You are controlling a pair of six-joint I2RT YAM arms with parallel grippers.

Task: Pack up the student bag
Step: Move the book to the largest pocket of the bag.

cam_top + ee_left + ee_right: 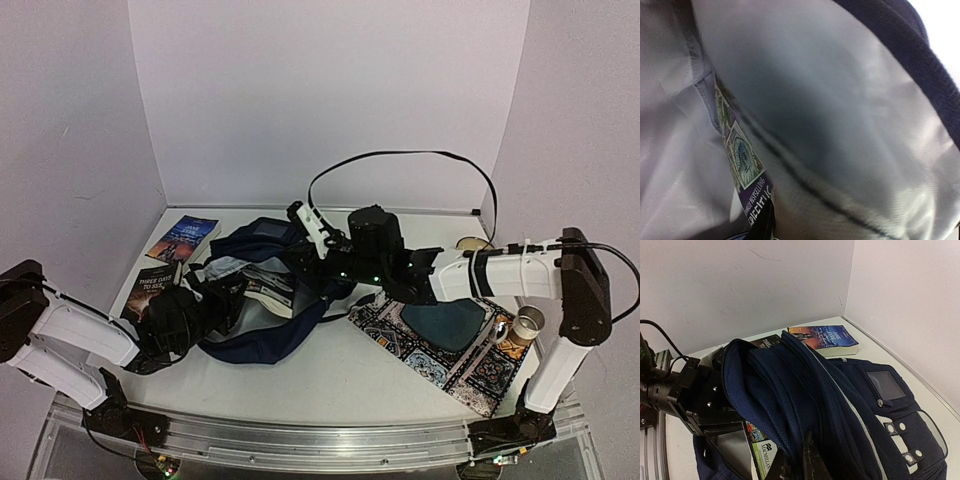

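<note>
From above, the bag lies slumped in the middle of the table, its mouth gaping toward seven o'clock. The left gripper is at that mouth, but its fingers are lost against dark fabric and I cannot tell how they stand. The right gripper sits on the bag's raised edge at about two o'clock. A blue book and a dark book lie at ten o'clock of the bag. A patterned mat lies at four o'clock.

The left wrist camera looks inside the bag. It shows only pale lining and a tucked book wedged at seven o'clock, with a dark fingertip in view at the bottom edge.

In the right wrist view, at six o'clock, the fingers are pressed together. They seem to pinch a fold of the navy edge, though the fabric hides the contact.

The bag looks soft, light and limp, so its mouth will likely sag shut unless it is held. The zip-lined edge seems the firmest place to take hold of it, since the smooth lining may slip.
</note>
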